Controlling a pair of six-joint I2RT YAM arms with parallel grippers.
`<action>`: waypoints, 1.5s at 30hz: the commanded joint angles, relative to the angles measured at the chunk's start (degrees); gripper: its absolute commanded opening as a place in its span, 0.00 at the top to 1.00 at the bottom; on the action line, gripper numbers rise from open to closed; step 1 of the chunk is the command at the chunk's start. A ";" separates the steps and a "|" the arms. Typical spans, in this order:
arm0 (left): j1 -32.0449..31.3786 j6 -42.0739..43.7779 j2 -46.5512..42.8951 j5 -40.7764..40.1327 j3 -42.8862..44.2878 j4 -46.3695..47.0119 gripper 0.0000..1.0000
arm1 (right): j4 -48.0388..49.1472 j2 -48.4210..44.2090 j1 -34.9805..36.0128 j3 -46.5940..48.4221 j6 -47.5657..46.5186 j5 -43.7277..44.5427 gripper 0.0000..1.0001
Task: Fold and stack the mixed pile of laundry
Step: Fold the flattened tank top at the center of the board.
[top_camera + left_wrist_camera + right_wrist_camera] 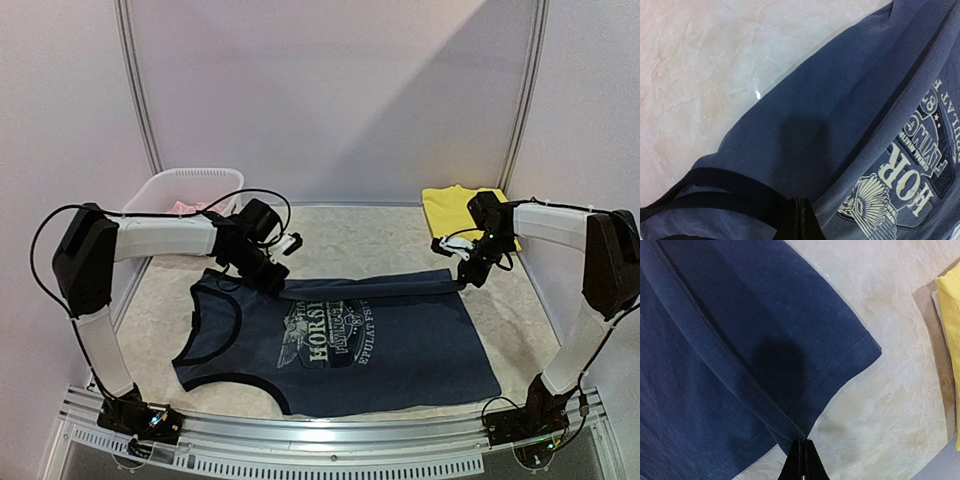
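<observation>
The navy tank top (350,345) with white horse print lies spread on the table, its far edge folded over. My left gripper (272,280) is shut on its far left edge by the dark-trimmed strap (715,185); the jaws (801,220) pinch the cloth. My right gripper (470,272) is shut on the far right hem corner (800,432), lifting the fold. The yellow garment (462,205) lies folded at the back right and shows in the right wrist view (951,340). A bit of the pink garment (188,207) shows inside the basket.
A white plastic basket (185,190) stands at the back left against the wall. The marbled tabletop (360,240) runs behind the tank top. A metal rail (330,450) lines the near edge between the arm bases.
</observation>
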 commanded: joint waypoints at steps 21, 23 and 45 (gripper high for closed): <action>-4.05 1.85 -3.49 -1.55 -1.84 -3.85 1.00 | 0.35 -3.92 0.01 -5.36 0.90 -0.65 1.00; -4.22 1.84 -3.09 -1.56 -1.71 -4.34 1.00 | 0.23 -4.06 0.00 -5.57 0.90 -0.82 1.00; -5.66 1.75 -1.45 1.08 -2.34 -7.04 1.00 | -0.20 -3.36 -0.03 -9.97 0.90 -2.23 1.00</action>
